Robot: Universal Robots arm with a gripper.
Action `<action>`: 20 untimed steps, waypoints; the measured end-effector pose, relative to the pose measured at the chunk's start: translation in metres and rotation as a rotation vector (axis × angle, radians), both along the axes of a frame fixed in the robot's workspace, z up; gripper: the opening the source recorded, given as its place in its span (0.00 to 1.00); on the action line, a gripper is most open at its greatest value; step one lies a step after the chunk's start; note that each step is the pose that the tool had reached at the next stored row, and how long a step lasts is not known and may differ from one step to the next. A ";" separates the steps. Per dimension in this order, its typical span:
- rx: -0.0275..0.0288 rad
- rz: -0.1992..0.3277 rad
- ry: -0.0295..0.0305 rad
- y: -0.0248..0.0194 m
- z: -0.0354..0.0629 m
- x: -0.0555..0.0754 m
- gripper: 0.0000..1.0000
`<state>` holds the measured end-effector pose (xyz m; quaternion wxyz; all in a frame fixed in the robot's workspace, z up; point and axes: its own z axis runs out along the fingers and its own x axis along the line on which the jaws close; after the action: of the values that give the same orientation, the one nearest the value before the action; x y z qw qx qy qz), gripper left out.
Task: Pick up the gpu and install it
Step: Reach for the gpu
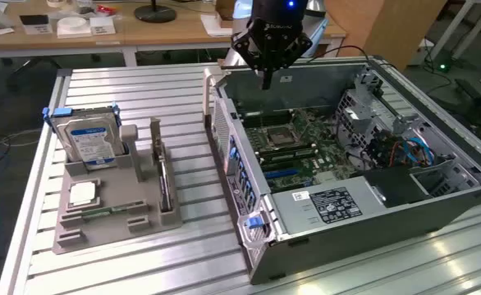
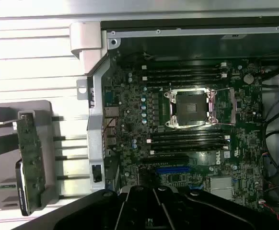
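Slatted table [image 1: 142, 92], gpu [image 1: 165, 178] well apart from claw [image 1: 266, 83]

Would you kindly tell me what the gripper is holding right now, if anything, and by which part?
Nothing is held: the gripper hangs shut and empty above the open computer case, while the gpu stands in its grey holder.

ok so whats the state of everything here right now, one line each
tool: shut, empty, hanging over the open case
gpu: standing on edge in the grey holder, not yet picked up
hard drive: upright in the same holder
computer case: lying on its side, side panel off
blue expansion slot: empty
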<state>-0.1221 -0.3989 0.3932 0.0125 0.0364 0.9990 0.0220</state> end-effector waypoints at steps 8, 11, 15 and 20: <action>0.0001 0.000 -0.0001 0.0000 -0.0002 -0.011 0.11; 0.0001 0.000 -0.0001 0.0000 -0.0004 -0.018 0.11; 0.0002 0.000 0.0000 0.0000 -0.0005 -0.026 0.11; 0.0001 0.000 0.0000 -0.0001 -0.0006 -0.034 0.11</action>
<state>-0.1557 -0.3989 0.3926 0.0125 0.0362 0.9990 0.0221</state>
